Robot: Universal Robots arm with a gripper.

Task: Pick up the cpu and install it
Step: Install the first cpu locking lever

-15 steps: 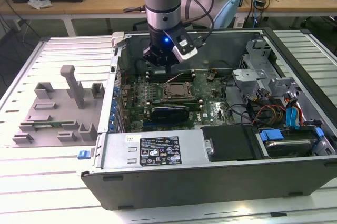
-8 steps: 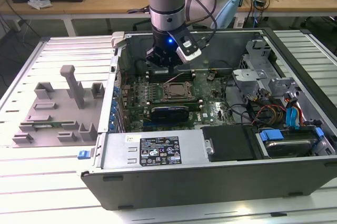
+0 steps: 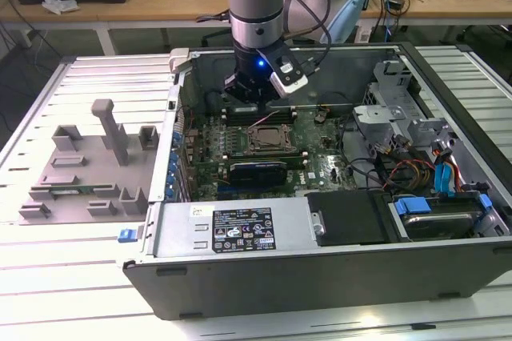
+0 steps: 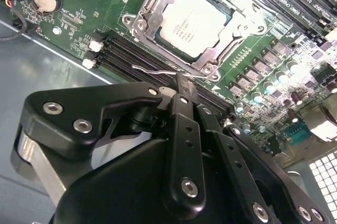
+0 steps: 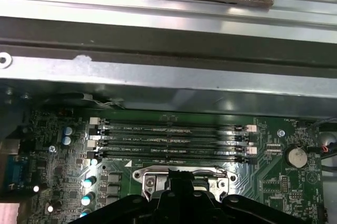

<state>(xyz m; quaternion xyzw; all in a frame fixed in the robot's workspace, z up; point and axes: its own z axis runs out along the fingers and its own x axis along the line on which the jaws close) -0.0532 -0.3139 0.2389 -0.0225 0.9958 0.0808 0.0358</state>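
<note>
We see one arm reaching down into the open computer case [image 3: 320, 253], which lies on the table [image 3: 48, 277], and its tool [image 4: 181, 95] hangs just above the green motherboard [image 4: 68, 3]. In the second wrist view the tool's black fingers [image 4: 184, 124] are drawn together at the tips with nothing between them, so we take it to be closed and empty. Just beyond the fingertips sits the one cpu [image 4: 194, 23], its silvery top plate lying flat inside the square metal-framed socket [image 4: 145, 16], not touched by the tool. Between the tool and the socket a thin wire lever [image 4: 158, 71] crosses one bank of dark memory slots [image 4: 121, 50]. In the first wrist view we count four memory slots [image 5: 168, 140] side by side, on the far side of the socket from the tool, and one round coin battery [image 5: 296, 156] off to the side.
</note>
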